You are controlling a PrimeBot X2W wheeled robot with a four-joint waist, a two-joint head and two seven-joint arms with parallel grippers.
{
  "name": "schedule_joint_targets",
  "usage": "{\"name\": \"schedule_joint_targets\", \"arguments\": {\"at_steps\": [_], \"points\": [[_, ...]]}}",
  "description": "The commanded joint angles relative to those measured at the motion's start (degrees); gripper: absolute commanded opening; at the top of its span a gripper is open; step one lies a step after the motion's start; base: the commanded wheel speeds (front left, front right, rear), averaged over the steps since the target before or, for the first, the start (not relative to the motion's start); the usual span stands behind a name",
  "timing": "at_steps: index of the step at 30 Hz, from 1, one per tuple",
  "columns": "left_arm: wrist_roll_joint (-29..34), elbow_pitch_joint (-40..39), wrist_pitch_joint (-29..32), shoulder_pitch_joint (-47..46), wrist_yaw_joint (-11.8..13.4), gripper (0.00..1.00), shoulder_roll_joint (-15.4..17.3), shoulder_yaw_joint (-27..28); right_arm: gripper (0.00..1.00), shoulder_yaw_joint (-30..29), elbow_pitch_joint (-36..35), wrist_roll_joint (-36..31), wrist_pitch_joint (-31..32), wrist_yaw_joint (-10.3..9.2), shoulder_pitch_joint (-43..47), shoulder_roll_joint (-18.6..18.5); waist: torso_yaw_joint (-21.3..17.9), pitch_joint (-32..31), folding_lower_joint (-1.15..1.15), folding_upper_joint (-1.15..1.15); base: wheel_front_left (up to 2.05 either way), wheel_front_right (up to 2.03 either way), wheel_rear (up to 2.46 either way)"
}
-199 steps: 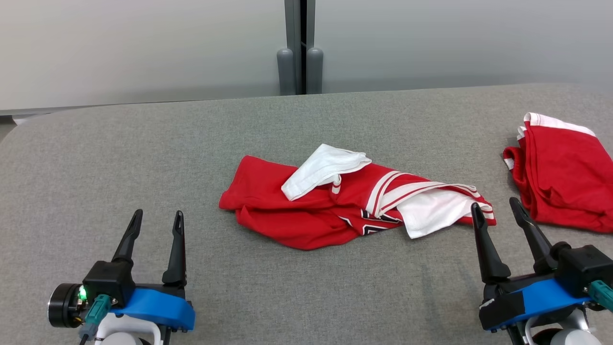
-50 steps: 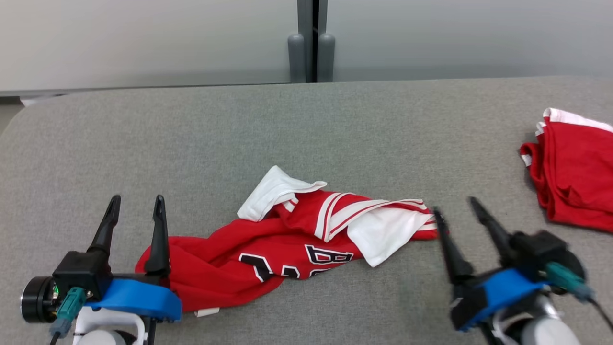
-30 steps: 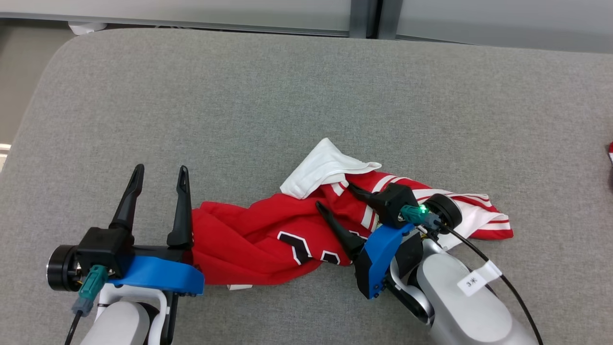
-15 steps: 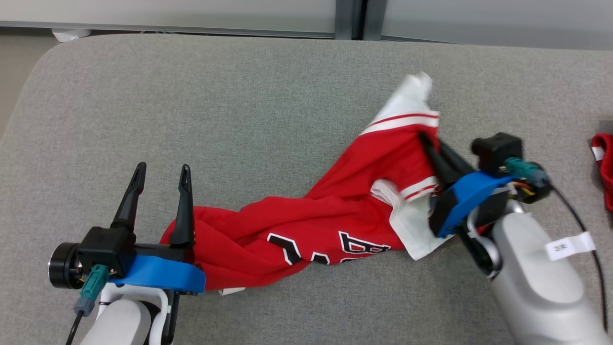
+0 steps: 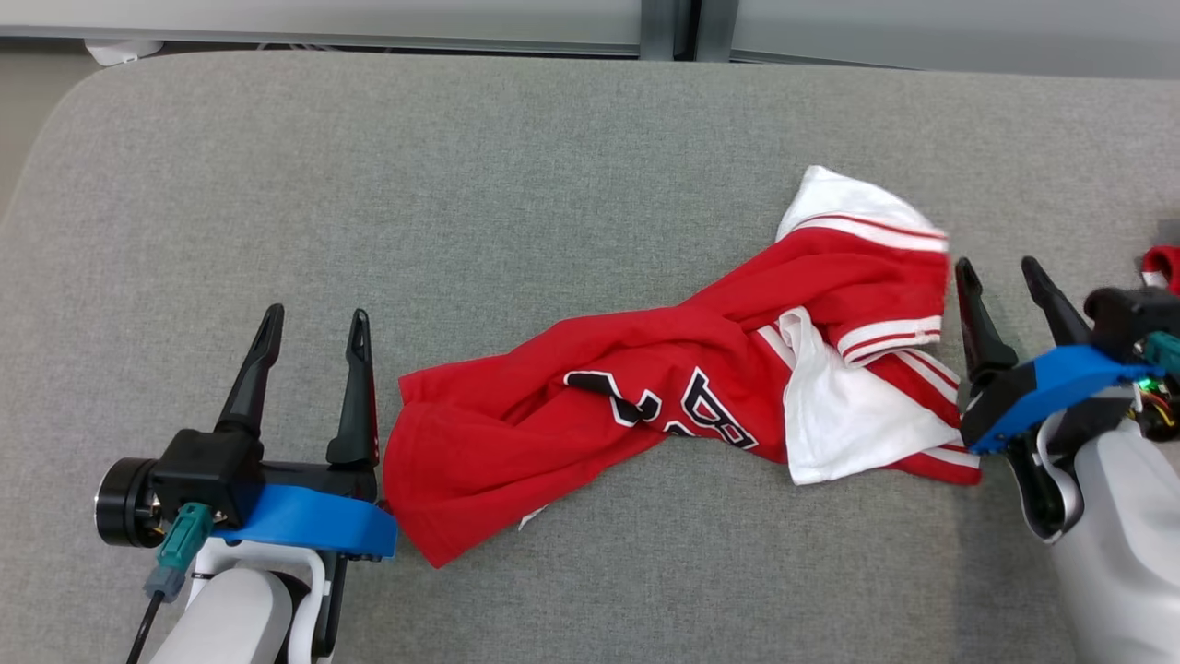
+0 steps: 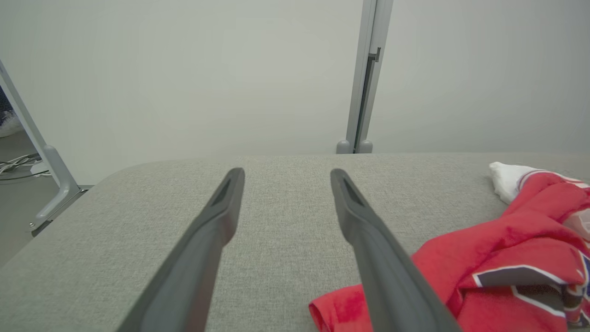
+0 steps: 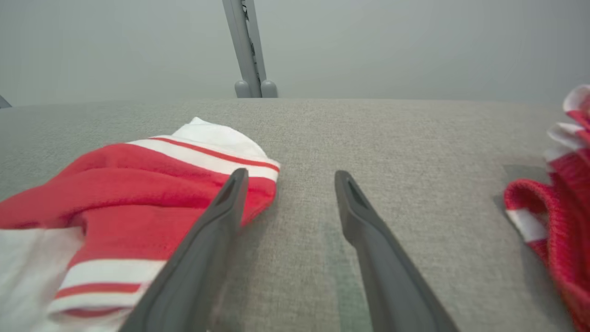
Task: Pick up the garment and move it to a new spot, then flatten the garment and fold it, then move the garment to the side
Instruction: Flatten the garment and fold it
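Head view: the garment (image 5: 645, 397), a red jersey with white striped trim, lies twisted on the grey counter (image 5: 461, 184), running from near left to far right. Its black, white-edged lettering (image 5: 701, 415) is creased and folded over, so no word can be read. The left pincer (image 5: 316, 314) stands wide and empty just beside the jersey's near-left end. The right pincer (image 5: 996, 263), also wide and empty, sits just right of the striped sleeve. Another red garment (image 5: 1163, 263) shows at the right edge.

Red jersey (image 5: 645, 406), white-trimmed, black lettering, crumpled and twisted, lying diagonally across grey padded table (image 5: 461, 184).
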Motion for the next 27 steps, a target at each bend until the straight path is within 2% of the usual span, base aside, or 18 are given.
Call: {"name": "schedule_joint_targets", "arguments": {"at_steps": [1, 6, 10, 18, 22, 27], "points": [[-0.15, 0.1, -0.46, -0.05, 0.25, 1.0, 0.16, 0.1, 1.0, -0.43, 0.22, -0.49, -0.74, -0.02, 1.43, -0.37, -0.27, -0.38, -0.01, 0.0, 0.0, 0.0, 0.0], [-0.56, 0.5, -0.31, 1.6, 0.8, 1.0, 0.6, 0.5, 1.0, -2.23, -4.93, -3.0, -3.61, -0.01, 5.67, -0.4, -1.87, -2.25, -0.01, 0.0, 0.0, 0.0, 0.0], [-0.95, 0.31, 0.38, 3.24, 1.34, 1.0, 1.45, 0.75, 1.0, -3.61, -13.77, -5.59, -4.01, -0.01, 11.09, 1.23, -3.57, -4.23, -0.01, 0.0, 0.0, 0.0, 0.0], [-1.43, -0.67, 2.13, 6.05, 1.87, 1.0, 2.92, 0.53, 1.0, -4.97, -33.72, -8.36, 2.84, -0.01, 23.81, 6.57, -5.89, -7.25, -0.01, 0.0, 0.0, 0.0, 0.0], [-1.8, -1.11, 2.64, 6.83, 2.2, 1.0, 3.21, 0.38, 1.0, -5.67, -40.07, -8.31, 5.91, -0.01, 28.36, 8.38, -6.29, -7.78, -0.01, 0.0, 0.0, 0.0, 0.0], [-2.17, -1.23, 2.76, 7.2, 2.23, 1.0, 3.25, 0.24, 1.0, -5.88, -44.29, -8.36, 7.93, -0.01, 30.94, 9.28, -6.57, -7.88, -0.01, 0.0, 0.0, 0.0, 0.0]]}}
